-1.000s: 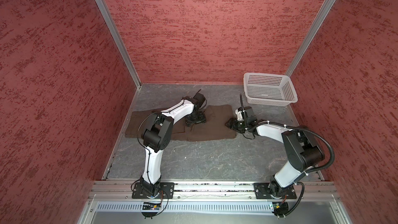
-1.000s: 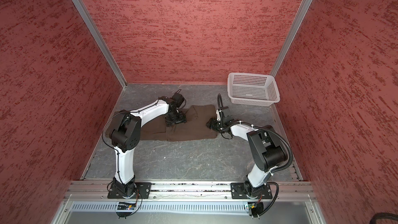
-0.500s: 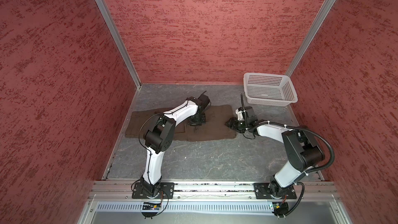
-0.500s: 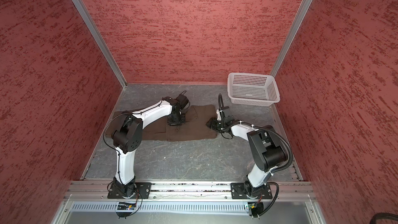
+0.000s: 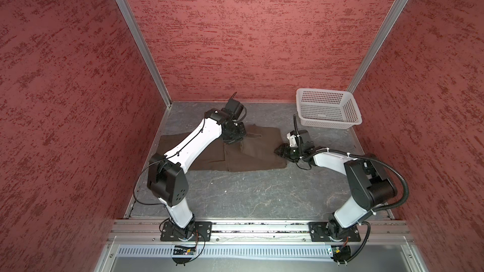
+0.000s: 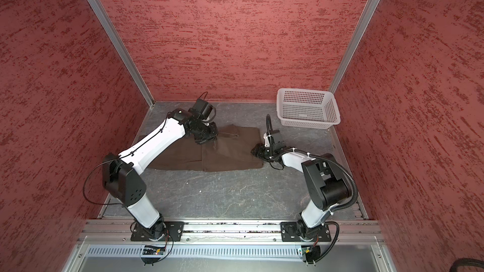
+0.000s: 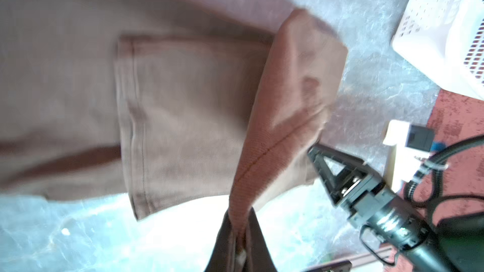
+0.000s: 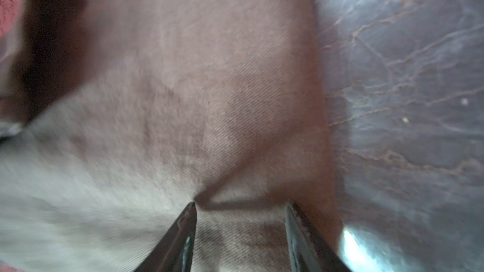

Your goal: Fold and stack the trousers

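step: mid-fold, we judge. The dark brown soft-cloth trousers (image 5: 256,158) lie flat across the middle of the grey marbled worktop (image 5: 248,194), with the right part doubled as a second layer over the left.
near side: the trousers' near edge lies straight, and we see bare worktop between it and the arm bases.
right claw (image 8: 241,205): low at the trousers' right end, jaws apart with cloth between them. We cannot tell whether it grips.
left claw (image 7: 239,231): at the trousers' far edge, about mid-length, clenched on a pinch of cloth that rises into it.
next move: we think the pinched far edge has to lift and travel toward the near side. The right end needs a firm hold so both ends go over together.
risk: a thin pinch may slip and the layers may skew.
far right: white perforated plastic basket (image 5: 327,124), apart from the trousers. We think it is outside the fold's path.
beyond: red textured walls (image 5: 248,35). We see no other obstacle.
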Available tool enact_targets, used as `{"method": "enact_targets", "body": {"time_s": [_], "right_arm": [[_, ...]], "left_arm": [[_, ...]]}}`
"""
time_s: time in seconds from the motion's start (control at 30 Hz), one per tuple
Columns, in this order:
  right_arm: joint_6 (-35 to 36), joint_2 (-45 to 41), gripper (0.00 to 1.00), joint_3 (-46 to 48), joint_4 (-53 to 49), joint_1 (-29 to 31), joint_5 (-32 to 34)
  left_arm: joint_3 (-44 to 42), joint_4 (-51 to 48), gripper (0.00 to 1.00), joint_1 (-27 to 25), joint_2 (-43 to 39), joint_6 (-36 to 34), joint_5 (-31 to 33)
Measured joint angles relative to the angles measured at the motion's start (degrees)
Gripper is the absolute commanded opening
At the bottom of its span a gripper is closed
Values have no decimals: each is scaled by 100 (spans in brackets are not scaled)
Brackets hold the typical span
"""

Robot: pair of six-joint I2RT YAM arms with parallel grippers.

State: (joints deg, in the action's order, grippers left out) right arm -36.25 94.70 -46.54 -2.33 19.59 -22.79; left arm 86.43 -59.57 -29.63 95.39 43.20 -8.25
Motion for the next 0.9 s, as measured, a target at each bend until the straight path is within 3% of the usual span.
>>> {"method": "enact_targets", "body": {"time_s": [0.07,0.1,0.17,0.2,0.37,0.5,0.67,0.9], "right_arm": [[72,0,57,-20,-63,0,7],[103,0,58,-24,-70,-2,13],[133,-9,58,-24,-90,-2,31],[144,-15,58,-24,-94,-4,33],[271,-33,58,-72,-256,-20,66],[306,-142,59,-74,-348,-24,170],[308,-179,55,-74,-332,-31,175],[271,-258,56,-13,-330,-35,199]], "left_arm": [[-804,87,15,-37,-234,201,-85],[-1198,131,24,-44,-271,295,-107],[-1867,227,57,17,-225,437,-116],[-2129,251,62,87,-173,507,-118],[-2450,332,68,540,-11,599,-144],[-1523,149,71,656,-11,442,26],[7,223,75,243,219,116,293],[1469,59,82,-481,2074,-286,400]]}}
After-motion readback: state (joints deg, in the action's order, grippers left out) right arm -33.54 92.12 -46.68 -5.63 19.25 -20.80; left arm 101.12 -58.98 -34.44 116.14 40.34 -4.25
